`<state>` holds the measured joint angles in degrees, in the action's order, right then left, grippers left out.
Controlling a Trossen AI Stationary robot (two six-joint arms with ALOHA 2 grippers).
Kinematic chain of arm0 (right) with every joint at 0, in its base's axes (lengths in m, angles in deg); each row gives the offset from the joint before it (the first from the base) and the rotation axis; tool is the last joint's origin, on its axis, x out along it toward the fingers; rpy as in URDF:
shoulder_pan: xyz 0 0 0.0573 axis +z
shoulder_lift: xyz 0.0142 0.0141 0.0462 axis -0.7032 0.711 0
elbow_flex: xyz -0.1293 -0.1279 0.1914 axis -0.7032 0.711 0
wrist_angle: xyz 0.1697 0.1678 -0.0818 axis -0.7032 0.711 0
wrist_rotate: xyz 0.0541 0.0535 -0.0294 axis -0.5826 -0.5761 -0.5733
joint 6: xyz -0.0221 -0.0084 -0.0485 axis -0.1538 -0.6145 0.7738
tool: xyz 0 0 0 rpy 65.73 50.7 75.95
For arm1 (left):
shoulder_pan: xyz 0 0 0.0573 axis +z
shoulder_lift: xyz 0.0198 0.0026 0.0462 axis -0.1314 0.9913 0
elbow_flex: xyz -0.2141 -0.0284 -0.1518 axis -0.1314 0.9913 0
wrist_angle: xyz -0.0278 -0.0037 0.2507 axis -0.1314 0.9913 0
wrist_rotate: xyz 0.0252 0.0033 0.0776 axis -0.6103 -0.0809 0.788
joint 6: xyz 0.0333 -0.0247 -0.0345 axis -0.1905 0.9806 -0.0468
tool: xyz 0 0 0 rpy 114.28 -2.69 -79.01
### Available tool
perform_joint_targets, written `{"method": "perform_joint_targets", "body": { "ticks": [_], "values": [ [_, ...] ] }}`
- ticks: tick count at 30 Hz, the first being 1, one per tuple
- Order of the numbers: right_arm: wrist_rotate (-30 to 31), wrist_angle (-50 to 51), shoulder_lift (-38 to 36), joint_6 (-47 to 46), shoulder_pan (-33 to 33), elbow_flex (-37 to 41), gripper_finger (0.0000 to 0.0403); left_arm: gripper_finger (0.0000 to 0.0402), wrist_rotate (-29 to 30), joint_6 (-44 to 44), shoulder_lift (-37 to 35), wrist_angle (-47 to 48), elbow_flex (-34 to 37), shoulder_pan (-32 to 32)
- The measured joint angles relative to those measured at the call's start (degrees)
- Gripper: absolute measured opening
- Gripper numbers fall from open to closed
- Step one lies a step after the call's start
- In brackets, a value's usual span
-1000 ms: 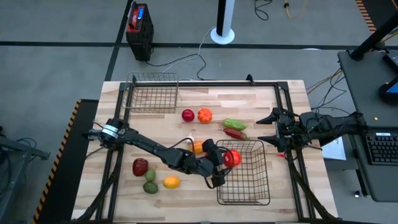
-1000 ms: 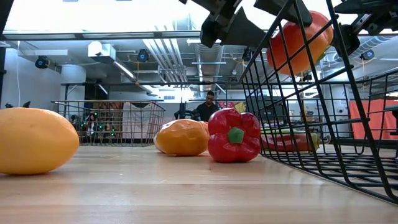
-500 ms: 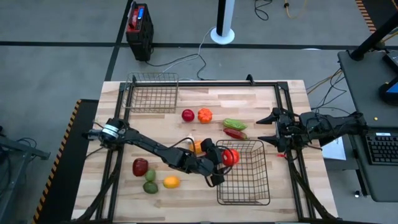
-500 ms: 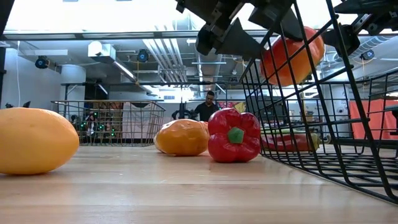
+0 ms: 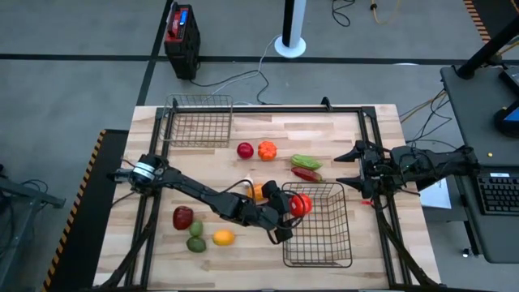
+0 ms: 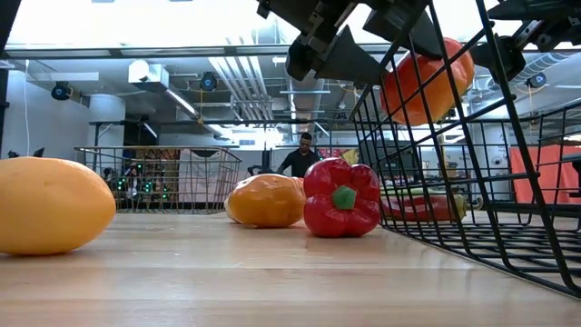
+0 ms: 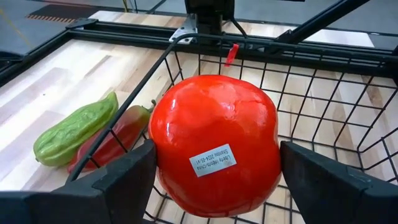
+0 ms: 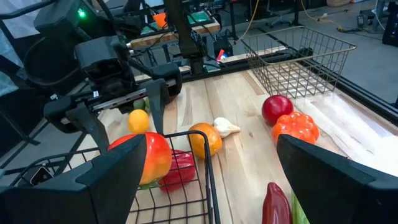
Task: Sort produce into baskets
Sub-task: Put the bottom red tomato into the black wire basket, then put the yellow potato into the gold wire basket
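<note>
left gripper (image 5: 290,212) fingers clamping red-and-yellow apple (image 7: 214,140), over basket (image 5: 328,247)

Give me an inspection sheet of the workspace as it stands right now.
Surface: wooden table, in a black frame.
Job's things: red-and-yellow apple held at the near basket's rim; far basket holds nothing visible. Loose: apple, orange pumpkin, green gourd, red chili, orange, garlic, red pepper, lemon, two green pieces.
Clutter: nothing seen.
Grippers: left hand shut on the apple; right hand open, waiting at the table's right edge.
Cables: white and black leads on the floor.
Surroundings: black and red box, white post base, person behind.
</note>
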<state>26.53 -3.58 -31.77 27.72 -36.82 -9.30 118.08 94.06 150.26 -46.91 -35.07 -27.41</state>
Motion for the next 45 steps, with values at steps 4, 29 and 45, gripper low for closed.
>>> {"method": "perform_joint_targets", "body": {
  "ticks": [4,29,45],
  "values": [
    [0.01,0.0,0.0,0.0,0.0,-0.01,0.0352,0.0309,0.0,0.02,0.0,-0.06,0.0,0.0],
    [0.02,-0.07,0.0,0.95,0.01,-0.01,0.0352,0.031,-0.04,0.44,0.0,-1.75,0.0,0.0],
    [0.02,-0.07,0.0,0.98,0.02,0.0,0.0352,0.0357,0.04,0.84,0.0,-1.75,0.0,0.0]
  ]
}}
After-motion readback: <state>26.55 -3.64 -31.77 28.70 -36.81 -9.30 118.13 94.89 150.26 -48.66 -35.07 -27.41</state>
